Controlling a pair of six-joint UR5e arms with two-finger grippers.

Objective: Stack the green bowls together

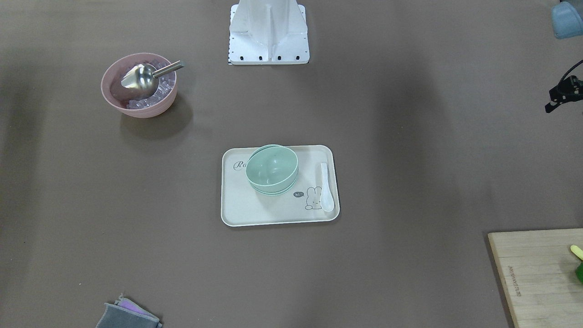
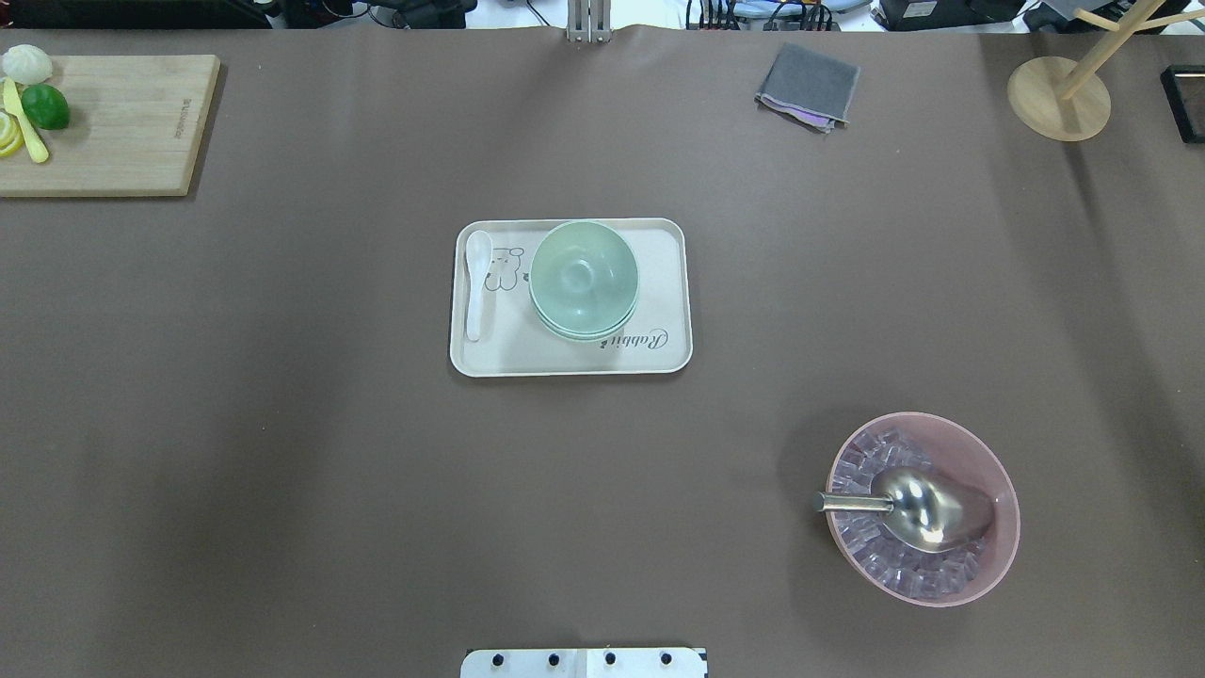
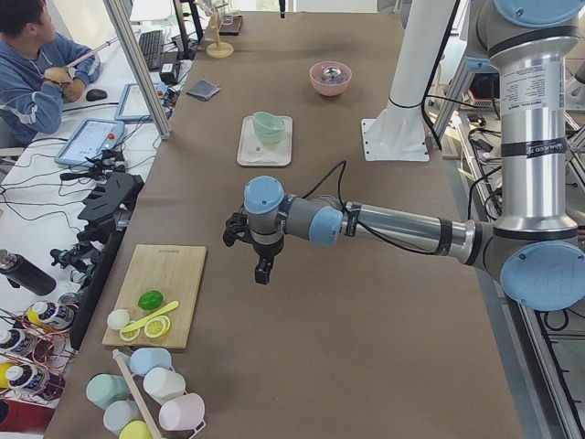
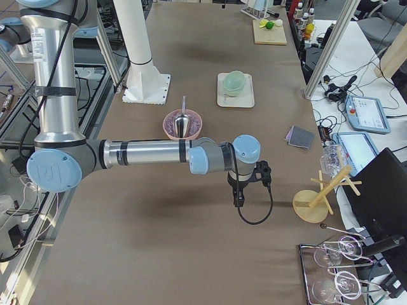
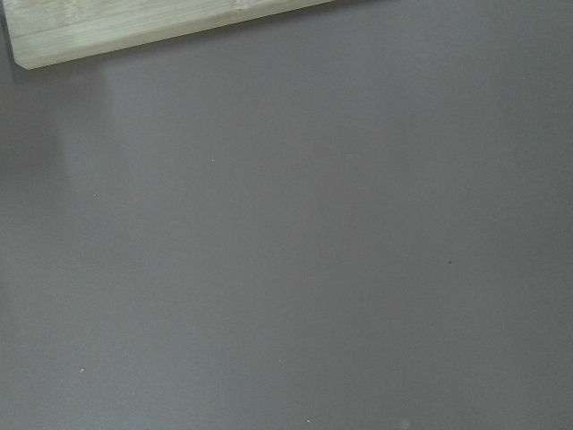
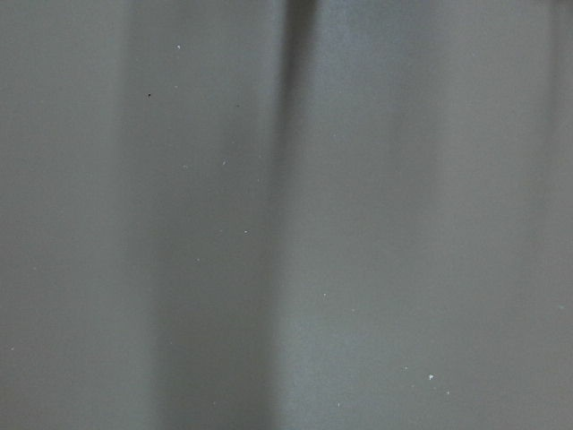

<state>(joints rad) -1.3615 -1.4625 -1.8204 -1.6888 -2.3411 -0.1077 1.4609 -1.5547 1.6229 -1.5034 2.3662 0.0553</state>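
green bowls [image 2: 584,278] sit nested in one stack on the tray [image 2: 508,350], near its white spoon [image 2: 476,282]. you see the left gripper [image 3: 262,273] and right gripper [image 4: 239,199] hanging well away from the tray; whether their jaws are parted or closed, you cannot tell.

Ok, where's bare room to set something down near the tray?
The tray is crowded: the green bowls fill its middle, and the spoon lines its edge on the robot's left. Bare table lies between tray and pink bowl, and between tray and cutting board.
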